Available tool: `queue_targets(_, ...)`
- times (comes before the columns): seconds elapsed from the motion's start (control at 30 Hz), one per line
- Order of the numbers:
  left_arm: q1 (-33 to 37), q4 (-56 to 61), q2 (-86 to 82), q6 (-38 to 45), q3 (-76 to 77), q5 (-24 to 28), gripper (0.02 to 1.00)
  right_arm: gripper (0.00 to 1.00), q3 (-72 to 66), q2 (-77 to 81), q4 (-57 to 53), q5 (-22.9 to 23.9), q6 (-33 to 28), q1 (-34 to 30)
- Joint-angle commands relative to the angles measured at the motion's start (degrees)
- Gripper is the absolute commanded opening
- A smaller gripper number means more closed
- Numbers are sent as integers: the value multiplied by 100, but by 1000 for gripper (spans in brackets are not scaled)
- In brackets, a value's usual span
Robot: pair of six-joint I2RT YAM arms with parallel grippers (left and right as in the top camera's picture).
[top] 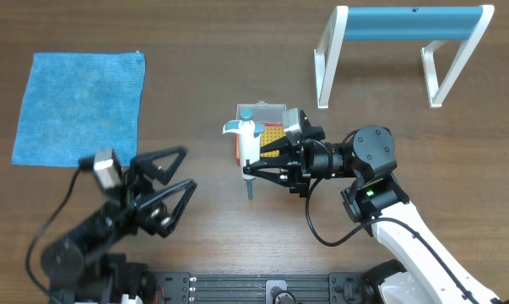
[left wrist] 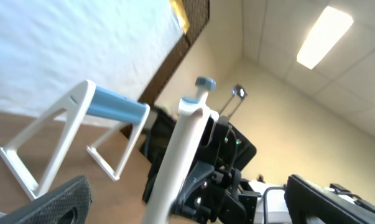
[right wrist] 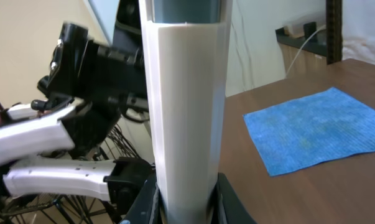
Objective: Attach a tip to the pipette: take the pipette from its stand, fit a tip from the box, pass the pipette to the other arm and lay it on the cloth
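Right hand [top: 256, 160] clenched on the pipette [top: 249, 150], fingers on either side of the white body; the right wrist view shows the body [right wrist: 184, 112] rising straight out from between them. Blue plunger cap at one end, slim tip [top: 251, 199] at the other. Pipette is off the stand and held clear of the counter [top: 237, 253].

Left hand [top: 189, 169] released, fingers spread wide, nothing between them. It sits near the right hand and faces the pipette [left wrist: 181, 155], not touching it.

Tip box [top: 271, 127] on the counter just beside the right hand. Cloth [top: 77, 110] lies flat beyond the left hand, well apart from the right hand. Stand [top: 406, 51] is well apart from both hands, on the right hand's side.
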Motion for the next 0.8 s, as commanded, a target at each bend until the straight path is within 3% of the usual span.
queue_targets(0.03,-289,732,1731,356,1019,1563,998,75,66,13,48,-109,225,-35)
queue_targets(0.27,-1694,1506,3663,833,1305,1228,998,75,66,13,68,-111,859,-35)
queue_targets(0.5,-1797,2415,4194,831,1305,938,1000,75,66,13,66,-411,879,-33)
queue_targets(0.6,-1797,2564,4194,828,1305,935,798,75,66,13,66,-455,920,-33)
queue_targets(0.8,-1799,2667,4194,826,1305,935,638,75,66,13,63,-452,918,-33)
